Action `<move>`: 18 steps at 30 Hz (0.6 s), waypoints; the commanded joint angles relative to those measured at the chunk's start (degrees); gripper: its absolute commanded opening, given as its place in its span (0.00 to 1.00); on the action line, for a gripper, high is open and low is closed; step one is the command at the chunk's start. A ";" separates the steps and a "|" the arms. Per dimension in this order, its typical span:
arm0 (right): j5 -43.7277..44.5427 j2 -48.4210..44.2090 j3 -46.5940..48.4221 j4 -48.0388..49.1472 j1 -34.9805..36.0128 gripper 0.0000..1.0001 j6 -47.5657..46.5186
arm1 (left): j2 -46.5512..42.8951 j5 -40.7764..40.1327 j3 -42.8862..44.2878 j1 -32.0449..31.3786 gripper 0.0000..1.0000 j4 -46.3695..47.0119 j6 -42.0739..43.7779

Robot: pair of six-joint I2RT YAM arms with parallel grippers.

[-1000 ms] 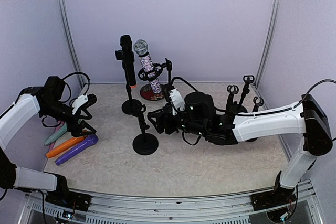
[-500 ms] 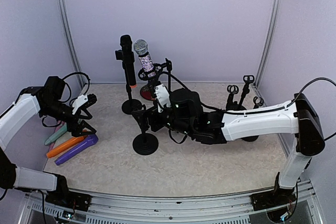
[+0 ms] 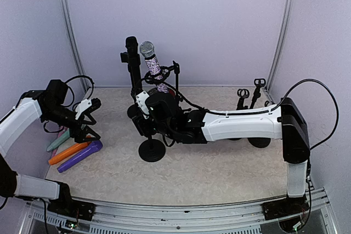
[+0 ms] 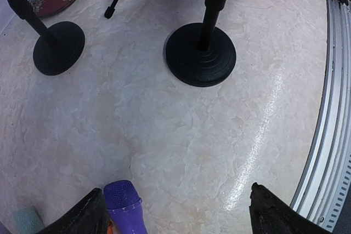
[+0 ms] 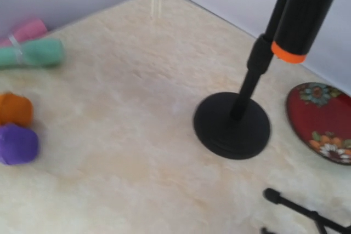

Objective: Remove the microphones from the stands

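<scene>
1. The right arm is lying stretched across the table toward the left. Its right gripper [image 3: 140, 118] is hanging low beside the pole of a bare stand. My guess is that's the stand it's after.
2. Whether those jaws are apart or together, I cannot tell. Its own camera isn't showing the fingers, and from above they're disappearing into black hardware.
3. The black microphone is sitting upright in its clip at the far left, orange ring at its lower end, not yet lifted. A grab would need to come higher up, I'd say.
4. Just to its right, a glittery microphone [image 3: 153, 69] is leaning in a holder over a red flowered base [image 5: 321, 119].
5. The left gripper [image 4: 175, 204] is hovering wide open and holding nothing above a purple microphone [image 4: 125, 204], which is lying with other coloured ones at the left. It looks parked clear of the work.
6. That bare stand [image 3: 152, 149] is standing nearer us.
7. I'm finding no brand, label or readable writing anywhere.
</scene>
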 commanded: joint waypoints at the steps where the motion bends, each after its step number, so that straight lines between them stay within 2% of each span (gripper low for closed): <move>1: 2.11 -1.75 0.53 -1.92 -0.60 0.57 -3.81 | -0.91 0.48 1.43 -0.08 0.87 -0.79 0.59; 5: 1.46 -5.63 -2.40 -2.68 -1.77 0.47 -4.95 | -0.67 0.53 1.56 -0.08 0.87 -0.67 0.60; 11: -1.68 -14.22 -9.74 -5.31 -4.73 0.24 -4.62 | -0.54 0.44 1.90 -0.08 0.87 -0.72 0.54; 18: -5.15 -25.47 -19.85 -10.11 -10.68 0.19 -2.75 | -0.80 0.05 2.58 -0.09 0.87 -1.22 0.63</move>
